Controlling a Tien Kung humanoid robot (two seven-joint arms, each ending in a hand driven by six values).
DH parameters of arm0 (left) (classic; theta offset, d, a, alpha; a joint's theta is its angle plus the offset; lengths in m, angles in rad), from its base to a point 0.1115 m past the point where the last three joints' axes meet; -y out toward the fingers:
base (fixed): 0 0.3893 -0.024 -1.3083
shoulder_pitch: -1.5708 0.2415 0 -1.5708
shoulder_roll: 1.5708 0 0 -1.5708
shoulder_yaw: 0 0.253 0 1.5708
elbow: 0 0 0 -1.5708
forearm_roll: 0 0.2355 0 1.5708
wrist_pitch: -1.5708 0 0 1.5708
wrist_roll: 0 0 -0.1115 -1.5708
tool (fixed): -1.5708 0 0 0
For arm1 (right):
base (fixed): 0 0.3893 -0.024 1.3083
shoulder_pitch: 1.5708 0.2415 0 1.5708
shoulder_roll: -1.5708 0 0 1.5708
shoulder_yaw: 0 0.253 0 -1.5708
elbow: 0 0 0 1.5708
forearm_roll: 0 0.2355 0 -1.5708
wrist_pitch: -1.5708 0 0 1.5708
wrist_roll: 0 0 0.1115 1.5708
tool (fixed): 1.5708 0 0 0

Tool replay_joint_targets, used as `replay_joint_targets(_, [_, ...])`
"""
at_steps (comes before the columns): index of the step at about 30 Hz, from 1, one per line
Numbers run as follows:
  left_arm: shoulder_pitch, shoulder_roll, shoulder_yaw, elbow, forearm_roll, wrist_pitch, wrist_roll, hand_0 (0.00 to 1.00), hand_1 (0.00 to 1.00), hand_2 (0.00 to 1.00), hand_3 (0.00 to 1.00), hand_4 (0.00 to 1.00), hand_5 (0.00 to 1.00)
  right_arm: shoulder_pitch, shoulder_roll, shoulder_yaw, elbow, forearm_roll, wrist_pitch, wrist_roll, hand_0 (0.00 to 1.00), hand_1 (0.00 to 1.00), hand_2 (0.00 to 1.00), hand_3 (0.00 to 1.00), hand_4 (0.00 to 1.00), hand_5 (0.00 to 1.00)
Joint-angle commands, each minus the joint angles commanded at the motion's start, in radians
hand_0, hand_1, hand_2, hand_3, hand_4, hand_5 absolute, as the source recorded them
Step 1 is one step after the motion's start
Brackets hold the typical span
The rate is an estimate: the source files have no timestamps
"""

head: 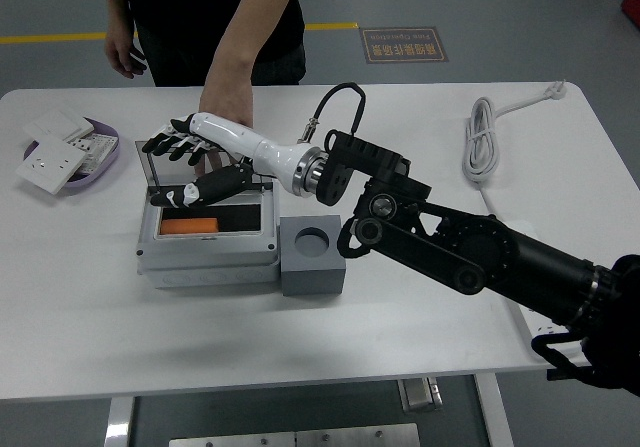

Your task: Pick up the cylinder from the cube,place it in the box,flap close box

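Observation:
The orange cylinder lies inside the open grey box, near its left front. The box's clear lid stands raised at the back. My right hand hovers above the box with its white and black fingers spread, holding nothing, close to the lid. A person's hand rests at the lid's far edge, partly hidden behind my hand. The grey cube stands right of the box, its round socket empty. My left arm is out of view.
A purple tray with white switch plates sits at the far left. A coiled white cable lies at the back right. The person stands at the table's far side.

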Motion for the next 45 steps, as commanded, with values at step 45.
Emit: replay_joint_targets(45, [-0.007, -0.008, 0.010, 0.000, 0.000, -0.001, -0.004, 0.600, 0.571, 0.579, 0.569, 0.595, 0.170, -0.090, -0.057, 0.001, -0.075, -0.016, -0.045, 0.071, 0.673, 0.708, 0.733, 0.709, 0.831, 0.323])
